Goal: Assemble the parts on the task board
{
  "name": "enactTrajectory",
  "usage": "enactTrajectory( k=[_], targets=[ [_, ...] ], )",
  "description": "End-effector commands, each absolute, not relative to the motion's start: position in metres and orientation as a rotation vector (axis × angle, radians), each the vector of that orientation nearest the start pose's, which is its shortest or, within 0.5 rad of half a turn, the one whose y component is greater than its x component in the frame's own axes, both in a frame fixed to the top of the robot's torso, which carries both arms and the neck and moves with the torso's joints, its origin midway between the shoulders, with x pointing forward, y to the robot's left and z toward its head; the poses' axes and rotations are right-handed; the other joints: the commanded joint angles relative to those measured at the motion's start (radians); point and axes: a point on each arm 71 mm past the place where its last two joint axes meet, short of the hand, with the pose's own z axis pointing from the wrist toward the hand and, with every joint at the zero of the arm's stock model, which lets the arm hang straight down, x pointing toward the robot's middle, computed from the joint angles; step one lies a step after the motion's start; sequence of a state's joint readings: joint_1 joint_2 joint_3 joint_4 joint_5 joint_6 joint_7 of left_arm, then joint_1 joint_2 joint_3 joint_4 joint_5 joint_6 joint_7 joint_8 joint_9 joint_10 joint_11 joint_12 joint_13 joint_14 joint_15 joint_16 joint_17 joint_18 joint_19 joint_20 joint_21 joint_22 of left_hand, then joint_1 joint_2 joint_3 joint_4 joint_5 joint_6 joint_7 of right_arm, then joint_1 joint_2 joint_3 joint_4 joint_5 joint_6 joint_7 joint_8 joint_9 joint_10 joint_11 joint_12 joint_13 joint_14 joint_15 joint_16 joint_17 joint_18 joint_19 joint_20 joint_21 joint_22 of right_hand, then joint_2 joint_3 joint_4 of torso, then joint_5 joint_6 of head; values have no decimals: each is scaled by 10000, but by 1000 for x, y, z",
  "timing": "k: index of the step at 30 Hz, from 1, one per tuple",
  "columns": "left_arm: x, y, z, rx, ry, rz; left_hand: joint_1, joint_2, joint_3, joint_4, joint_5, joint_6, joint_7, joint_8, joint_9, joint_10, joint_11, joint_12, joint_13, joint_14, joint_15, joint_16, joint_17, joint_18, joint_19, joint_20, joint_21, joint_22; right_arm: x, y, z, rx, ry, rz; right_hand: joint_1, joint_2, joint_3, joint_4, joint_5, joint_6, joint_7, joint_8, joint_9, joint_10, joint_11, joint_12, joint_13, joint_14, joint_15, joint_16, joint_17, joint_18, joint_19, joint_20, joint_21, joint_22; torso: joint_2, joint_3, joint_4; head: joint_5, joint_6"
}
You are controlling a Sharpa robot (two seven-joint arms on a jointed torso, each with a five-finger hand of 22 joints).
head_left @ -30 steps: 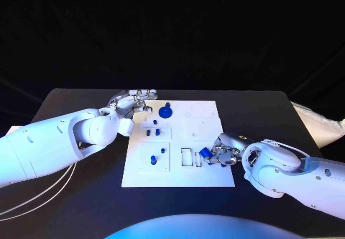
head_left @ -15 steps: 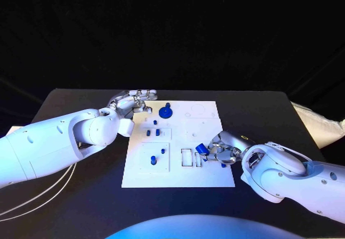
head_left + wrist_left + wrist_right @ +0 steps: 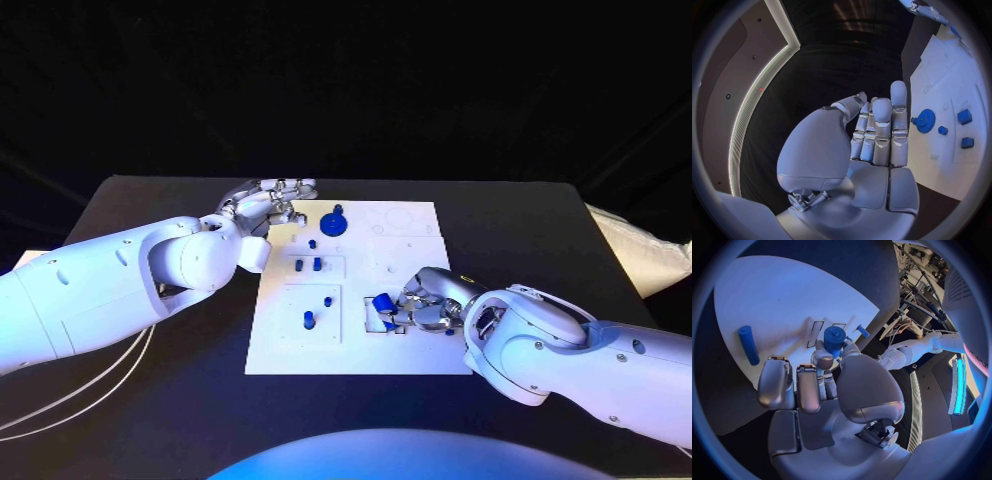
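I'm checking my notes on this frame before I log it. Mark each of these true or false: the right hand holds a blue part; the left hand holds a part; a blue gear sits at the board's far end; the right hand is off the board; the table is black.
1. The right hand holds a blue part. True.
2. The left hand holds a part. False: its fingers hold nothing, seen in the left wrist view.
3. A blue gear sits at the far end of the task board. True.
4. The right hand is off the board. False: it is over the board's near half, at the slots.
5. The table is black. True.
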State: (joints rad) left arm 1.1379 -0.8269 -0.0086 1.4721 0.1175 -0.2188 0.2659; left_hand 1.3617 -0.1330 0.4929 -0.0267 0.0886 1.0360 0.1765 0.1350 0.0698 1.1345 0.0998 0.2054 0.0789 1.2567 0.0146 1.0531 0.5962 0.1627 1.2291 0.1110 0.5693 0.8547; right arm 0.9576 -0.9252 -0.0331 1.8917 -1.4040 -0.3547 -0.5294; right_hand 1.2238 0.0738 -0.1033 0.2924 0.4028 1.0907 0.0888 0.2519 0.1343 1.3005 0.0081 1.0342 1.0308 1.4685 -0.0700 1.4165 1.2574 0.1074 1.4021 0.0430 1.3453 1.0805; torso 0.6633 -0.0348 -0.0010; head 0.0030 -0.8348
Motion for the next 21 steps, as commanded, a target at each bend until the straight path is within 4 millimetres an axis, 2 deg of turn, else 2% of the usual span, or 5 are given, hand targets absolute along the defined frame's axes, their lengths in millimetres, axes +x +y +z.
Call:
enactTrajectory(
  k=[1, 8, 12, 15, 21],
  targets=[
    [489, 210, -210, -13570, 15347, -15834, 16, 60, -66, -6, 31, -72, 24, 59, -10, -58, 22, 31, 1, -79, -11, -51, -11, 190, -69, -3, -66, -11, 365, -157, -257, 1371, 20391, 6051, -217, -39, -123, -6, 20, 295, -211, 24, 372, 284, -172, 29, 28, 547, -76, 55, 3, -168, -4, -102, 46, 8, 4, 6, -10, 18, -1],
    [489, 210, -210, -13572, 15355, -15834, 16, 60, -66, -6, 31, -72, 24, 59, -10, -58, 22, 31, 1, -79, -11, -51, -11, 190, -69, -3, -66, -11, 367, -155, -258, 1314, 20350, 5945, -680, -23, -481, -8, -366, 322, -229, 21, 458, 330, -185, -9, 111, 541, -85, 62, 3, -171, -6, -112, 48, 17, -4, 1, -2, 22, -3],
    [489, 210, -210, -13574, 15363, -15836, 16, 60, -66, -6, 31, -72, 24, 59, -10, -58, 22, 31, 1, -79, -11, -51, -11, 190, -69, -3, -66, -11, 368, -155, -258, 1281, 20197, 5827, -1708, -172, -1257, 5, -2281, 274, -212, -6, 552, 259, -165, -236, 47, 512, -74, 4, -108, -175, -13, -108, 45, 32, -2, 5, -8, 31, -6],
    [489, 210, -210, -13576, 15371, -15836, 16, 60, -66, -6, 31, -72, 24, 59, -10, -58, 22, 31, 1, -79, -11, -51, -11, 190, -69, -3, -66, -11, 368, -154, -257, 1224, 20104, 5844, -2184, -348, -1596, 4, -2972, 207, -184, -35, 597, 151, -139, -473, -88, 496, -52, -35, -174, -168, -41, -88, 19, -5, 0, 9, -15, 24, -6],
    [489, 210, -210, -13578, 15387, -15842, 16, 65, -88, -21, 32, -94, 32, 69, -11, -87, 31, 53, -2, -98, -5, -55, -36, 189, -74, 1, -80, -19, 368, -152, -256, 1084, 19960, 5981, -2398, -643, -1592, 0, -3150, 152, -161, -58, 651, 54, -117, -720, -224, 488, -31, -64, -216, -164, -60, -66, 5, -15, 2, 10, -19, 15, -2]
  ],
)
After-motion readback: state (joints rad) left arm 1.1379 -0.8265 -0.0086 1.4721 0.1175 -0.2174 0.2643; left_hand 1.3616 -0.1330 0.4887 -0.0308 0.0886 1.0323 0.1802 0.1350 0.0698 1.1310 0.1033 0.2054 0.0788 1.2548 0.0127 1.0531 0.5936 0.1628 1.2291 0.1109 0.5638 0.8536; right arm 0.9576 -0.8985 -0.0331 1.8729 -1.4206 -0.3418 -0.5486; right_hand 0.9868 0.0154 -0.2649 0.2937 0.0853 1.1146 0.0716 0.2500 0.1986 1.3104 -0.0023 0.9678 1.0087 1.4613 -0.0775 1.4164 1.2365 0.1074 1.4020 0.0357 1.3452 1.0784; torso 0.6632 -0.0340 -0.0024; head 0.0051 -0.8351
